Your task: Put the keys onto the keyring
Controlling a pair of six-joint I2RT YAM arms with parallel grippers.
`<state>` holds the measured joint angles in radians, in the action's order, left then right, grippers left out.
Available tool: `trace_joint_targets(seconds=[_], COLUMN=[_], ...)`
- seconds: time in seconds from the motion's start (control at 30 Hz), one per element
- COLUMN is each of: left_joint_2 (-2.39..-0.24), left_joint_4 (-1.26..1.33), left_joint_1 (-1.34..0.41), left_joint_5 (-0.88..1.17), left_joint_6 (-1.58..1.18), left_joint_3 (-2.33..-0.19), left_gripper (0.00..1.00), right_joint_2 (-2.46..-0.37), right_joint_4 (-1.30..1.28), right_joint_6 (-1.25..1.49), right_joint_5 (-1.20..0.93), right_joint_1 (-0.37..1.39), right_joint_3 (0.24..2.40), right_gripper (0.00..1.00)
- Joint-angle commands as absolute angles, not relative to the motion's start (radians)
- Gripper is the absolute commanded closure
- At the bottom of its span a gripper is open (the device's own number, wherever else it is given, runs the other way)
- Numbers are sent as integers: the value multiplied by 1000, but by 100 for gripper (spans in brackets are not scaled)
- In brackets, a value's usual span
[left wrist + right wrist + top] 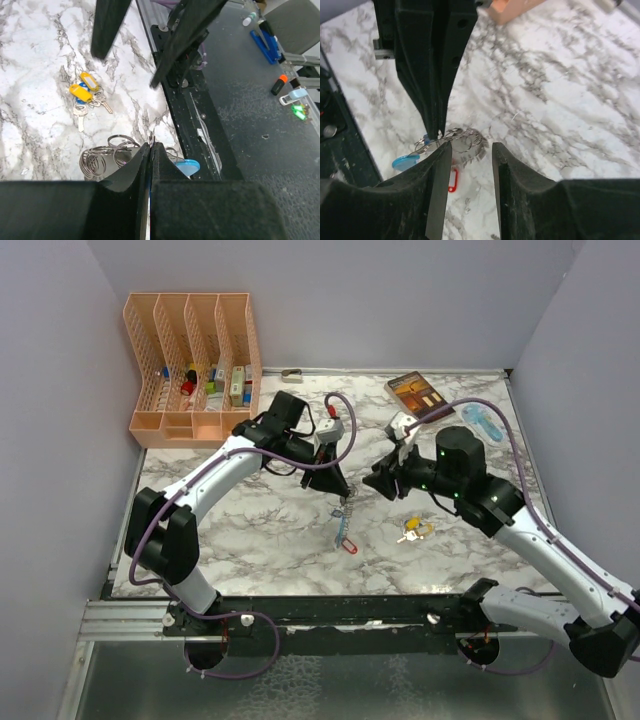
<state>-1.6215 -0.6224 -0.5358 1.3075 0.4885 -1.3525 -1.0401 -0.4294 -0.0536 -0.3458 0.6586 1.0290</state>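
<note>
The keyring hangs from my left gripper over the middle of the marble table, its red tag lowest. In the left wrist view my left gripper is shut on the thin ring, with grey rings to its left and the light-blue piece to its right. The keys, with yellow tags, lie loose on the table; they also show in the left wrist view. My right gripper is open and empty just right of the keyring; in its own view the right gripper faces the left fingers.
A pink file organizer with small items stands at the back left. A brown book and a light-blue object lie at the back right. A small grey item sits at the back edge. The black base rail runs along the near edge.
</note>
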Motion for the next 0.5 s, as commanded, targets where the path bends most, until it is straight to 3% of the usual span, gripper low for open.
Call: trace_joint_targets(seconds=[0.0,0.23,0.47], left_joint_2=[-1611,-1618,-1660], left_joint_4=[-501,-357,403], left_joint_1=[-528,-541,-555], left_joint_5=[1449,1407,1193], left_joint_6=[383,210,-568], left_joint_3=[-1328,-1340,-1235], left_gripper=[100,100,100], right_joint_2=[-927,-795,-789], right_joint_4=[-274,-73,86], right_joint_6=[-1,132,241], right_joint_5=[-162,-101,-99], right_joint_1=[645,641,641], right_joint_3=[934,732,637], right_gripper=[61,61,62])
